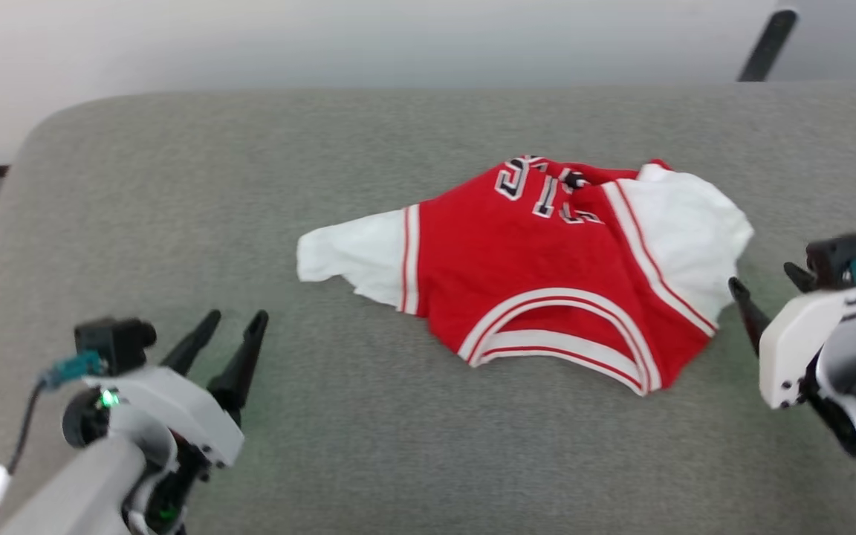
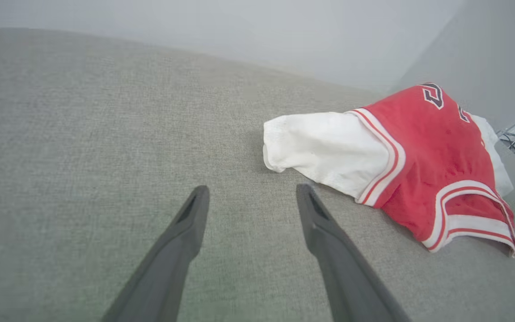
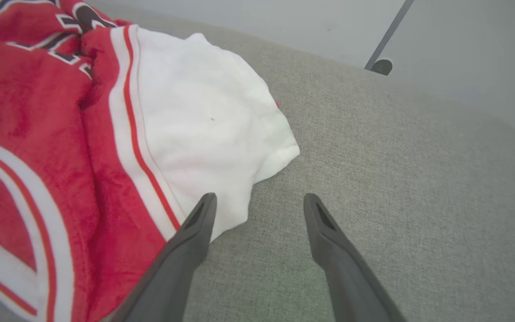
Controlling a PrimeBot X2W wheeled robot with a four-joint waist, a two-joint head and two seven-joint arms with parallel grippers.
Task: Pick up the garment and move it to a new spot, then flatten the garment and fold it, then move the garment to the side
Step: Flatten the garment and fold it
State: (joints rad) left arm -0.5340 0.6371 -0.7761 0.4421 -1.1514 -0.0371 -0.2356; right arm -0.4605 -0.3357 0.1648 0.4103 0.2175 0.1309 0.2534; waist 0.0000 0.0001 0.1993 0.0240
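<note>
Grey cushion (image 1: pixel 175 186) lies under everything in the head view. The garment (image 1: pixel 539 275) is crumpled toward 2 o'clock of centre, its collar at 6 and its number bunched at 12. At 8 o'clock the left hand (image 1: pixel 236 318) is spread and empty, well apart from the cloth. At 3 o'clock the right hand (image 1: pixel 759 273) is spread too, just beside a white sleeve.

Left wrist view: the left hand (image 2: pixel 253 190) is over bare cushion, with a sleeve (image 2: pixel 324 147) near at 2 o'clock.

Right wrist view: one fingertip of the right hand (image 3: pixel 259 197) overlaps the other sleeve's hem (image 3: pixel 235 219); I cannot tell whether they touch.

Pinching a sleeve alone would likely drag the body along bunched and deepen the creases. A low sweep by the right hand could snag the hem and tuck the sleeve under.
</note>
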